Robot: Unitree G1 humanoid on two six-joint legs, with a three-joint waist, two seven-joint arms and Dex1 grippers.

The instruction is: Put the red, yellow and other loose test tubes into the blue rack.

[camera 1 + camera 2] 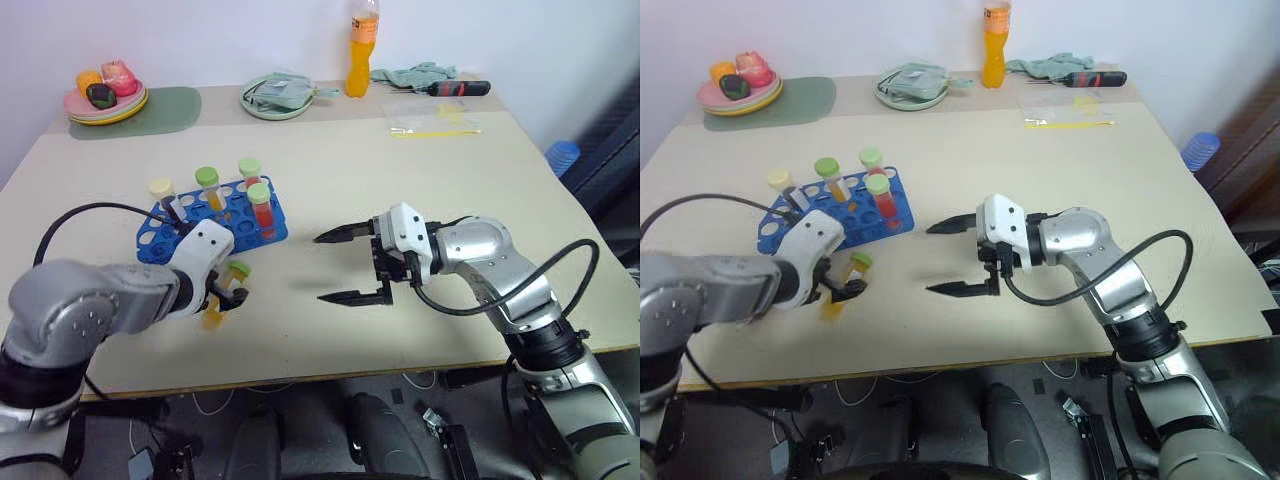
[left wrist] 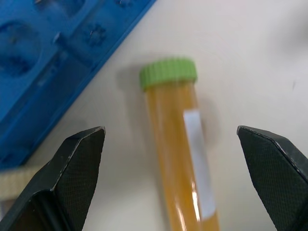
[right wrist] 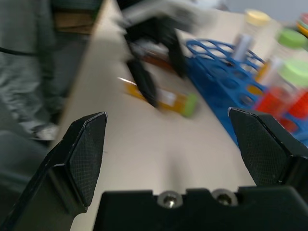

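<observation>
Standing here watching, and over on the robot's left side, the left gripper [image 2: 168, 183] is hanging over one of two loose tubes: a clear plastic test tube of yellow liquid with a green cap and white label [image 2: 178, 159], lying flat on the beige tabletop [image 1: 400, 200] just beside the near edge of the bright blue plastic rack with round holes [image 1: 225, 215]. Its two black fingers are spread wide, one on each side of the tube, touching nothing as far as I can tell.

Four capped tubes are already standing upright in the rack, including a red one with a green cap [image 1: 262, 208].

If it were me, I'd be squaring the fingers across the tube's body rather than the cap, lowering until the tips nearly meet the table, then closing gently, since a round tube lying flat is probably going to roll away if one finger hits first. The rack sitting so close is the thing to avoid bumping.

Further right, the right gripper [image 1: 335, 267] is hovering over bare table, well apart from the rack, fingers spread wide and holding nothing.
</observation>
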